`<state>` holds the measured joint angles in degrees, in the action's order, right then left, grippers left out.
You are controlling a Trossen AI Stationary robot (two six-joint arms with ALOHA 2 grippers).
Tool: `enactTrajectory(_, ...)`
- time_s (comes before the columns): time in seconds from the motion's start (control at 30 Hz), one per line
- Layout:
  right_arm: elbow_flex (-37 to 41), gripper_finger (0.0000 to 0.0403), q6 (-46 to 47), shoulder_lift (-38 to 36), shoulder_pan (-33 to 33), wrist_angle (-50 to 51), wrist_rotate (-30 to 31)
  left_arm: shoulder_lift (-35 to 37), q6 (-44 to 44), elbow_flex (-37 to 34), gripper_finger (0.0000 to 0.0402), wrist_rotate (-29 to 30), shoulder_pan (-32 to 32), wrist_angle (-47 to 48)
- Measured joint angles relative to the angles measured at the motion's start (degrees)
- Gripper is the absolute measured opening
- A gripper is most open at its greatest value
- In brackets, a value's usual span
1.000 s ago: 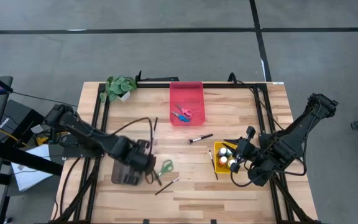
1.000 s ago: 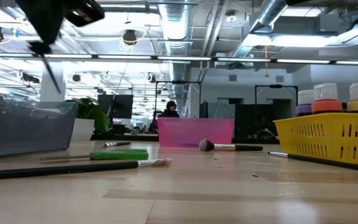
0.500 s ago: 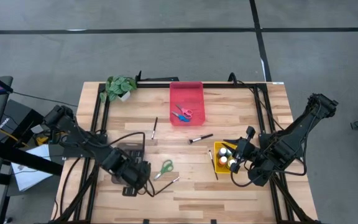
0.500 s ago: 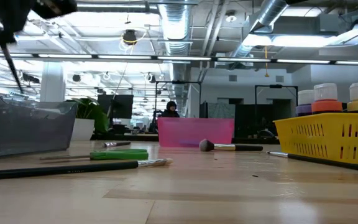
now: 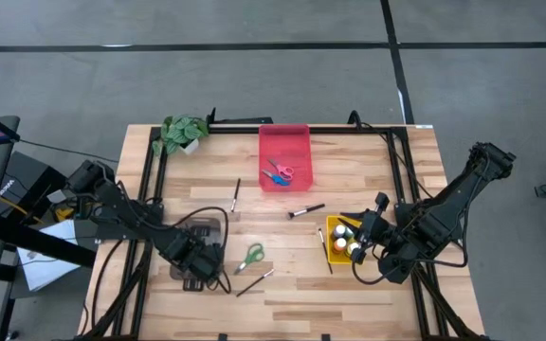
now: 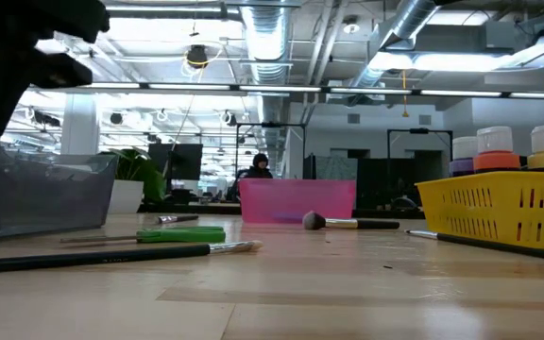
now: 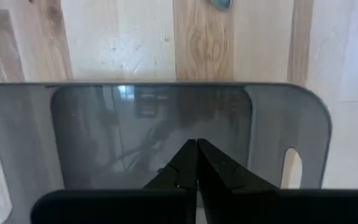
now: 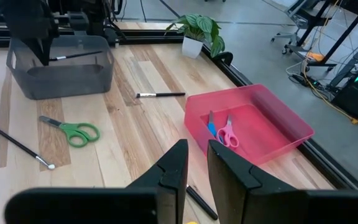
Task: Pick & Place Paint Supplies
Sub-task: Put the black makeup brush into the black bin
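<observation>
A grey tray point(image 5: 197, 248), red tray point(image 5: 284, 144), yellow basket point(image 5: 335, 248) and potted plant point(image 5: 182, 132) sit on the wooden table point(image 5: 368, 166).

Wooden table point(image 5: 368, 161) with trays point(image 5: 284, 152), scissors point(image 5: 250, 256), brushes point(image 5: 305, 210)

Two dark, matte-black jointed arms trail looping black cables and end in tapered, pointed black fingers.

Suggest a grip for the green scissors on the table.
The green scissors lie flat and closed on bare wood, handles away from the grey tray, blades toward it. Come straight down from above and pinch across the narrow neck where blades meet handles. It is the slimmest, stiffest part, and wood is free on both sides there. The left gripper, over the tray, seems nearest.
</observation>
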<state>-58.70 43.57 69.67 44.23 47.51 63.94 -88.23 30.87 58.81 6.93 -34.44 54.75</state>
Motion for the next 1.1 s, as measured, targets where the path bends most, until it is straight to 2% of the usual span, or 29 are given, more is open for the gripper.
enactTrajectory(0.2,0.0,0.0056,0.0,0.0,0.0,-0.11,0.0,0.0,-0.3,-1.01,0.0,-0.1,-0.01,-2.64)
enactTrajectory(0.83,0.0,0.0056,0.02,0.0,0.0,-0.11,-0.02,0.0,-0.46,-1.07,0.0001,-0.17,0.0,-2.33)
enactTrajectory(1.1,0.0,0.0056,0.04,0.0,0.0,-0.09,-0.02,0.0,-0.42,-1.07,0.0019,-0.25,0.0,-2.28)
